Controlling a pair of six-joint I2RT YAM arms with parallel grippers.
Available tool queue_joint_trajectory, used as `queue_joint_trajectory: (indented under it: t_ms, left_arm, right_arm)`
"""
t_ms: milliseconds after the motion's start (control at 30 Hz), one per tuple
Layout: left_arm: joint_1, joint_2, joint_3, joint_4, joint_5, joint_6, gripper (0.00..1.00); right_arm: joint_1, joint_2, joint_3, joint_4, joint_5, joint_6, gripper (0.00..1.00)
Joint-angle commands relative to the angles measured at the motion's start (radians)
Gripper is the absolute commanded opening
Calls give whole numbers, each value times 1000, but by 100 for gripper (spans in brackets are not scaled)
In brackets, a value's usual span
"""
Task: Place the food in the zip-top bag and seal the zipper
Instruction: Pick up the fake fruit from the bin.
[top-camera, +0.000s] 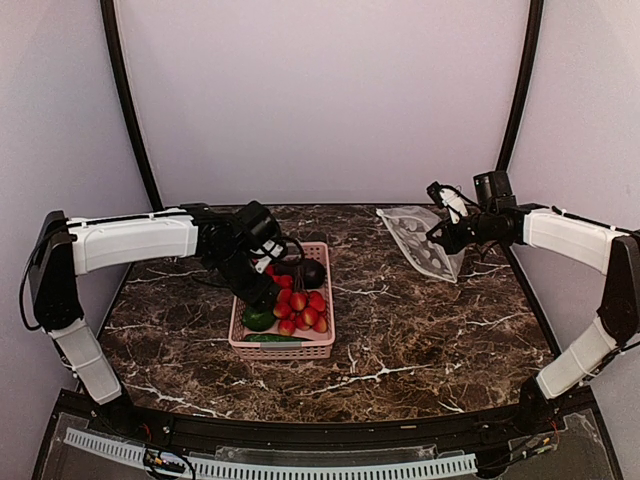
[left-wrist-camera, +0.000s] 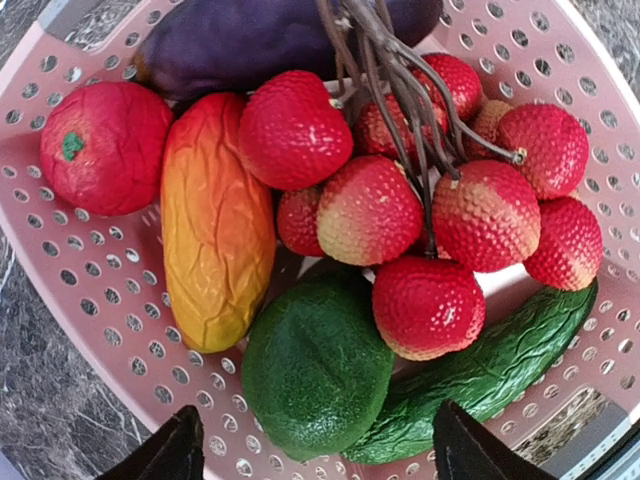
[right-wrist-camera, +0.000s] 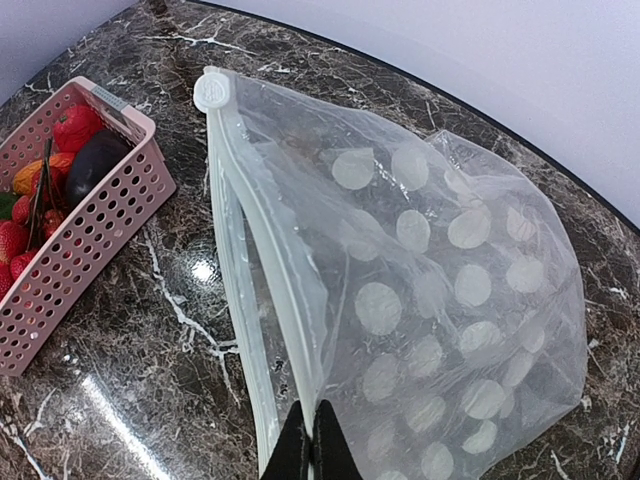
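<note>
Right pincer (right-wrist-camera: 310, 432) clamped on zip-top bag (right-wrist-camera: 420, 300); left pincer (left-wrist-camera: 317, 430) spread wide over basket (left-wrist-camera: 90, 290); mango (left-wrist-camera: 215, 220) seen wrist-only

Open tabletop (top-camera: 400, 330) between basket (top-camera: 285, 350) and bag (top-camera: 425, 240) — stems (left-wrist-camera: 400, 110) perhaps block fruit (left-wrist-camera: 370, 210).

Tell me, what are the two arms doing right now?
Left fingers open over the food in the basket. Right fingers shut on the bag at its mouth. Bag empty; nothing blocking.

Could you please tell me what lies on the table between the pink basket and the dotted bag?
Nothing: only bare marble tabletop separates the pink basket from the zip-top bag, as the top external and right wrist views both show.
</note>
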Motion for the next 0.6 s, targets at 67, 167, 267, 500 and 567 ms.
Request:
queue_joint_trajectory:
  t_ms: [67, 167, 267, 500, 567]
  left_arm:
    - [4, 42, -2, -25, 60, 241, 75]
    - [4, 75, 1, -56, 87, 278, 72]
    - [5, 97, -9, -62, 76, 298, 70]
    - [5, 141, -13, -61, 43, 320, 58]
    - [4, 141, -12, -56, 31, 328, 55]
  right_arm:
    - [5, -22, -16, 31, -9, -2, 0]
    - [5, -24, -17, 31, -8, -2, 0]
    - [5, -22, -18, 32, -6, -4, 0]
    - [5, -8, -14, 26, -9, -3, 0]
    - [5, -9, -14, 26, -8, -4, 0]
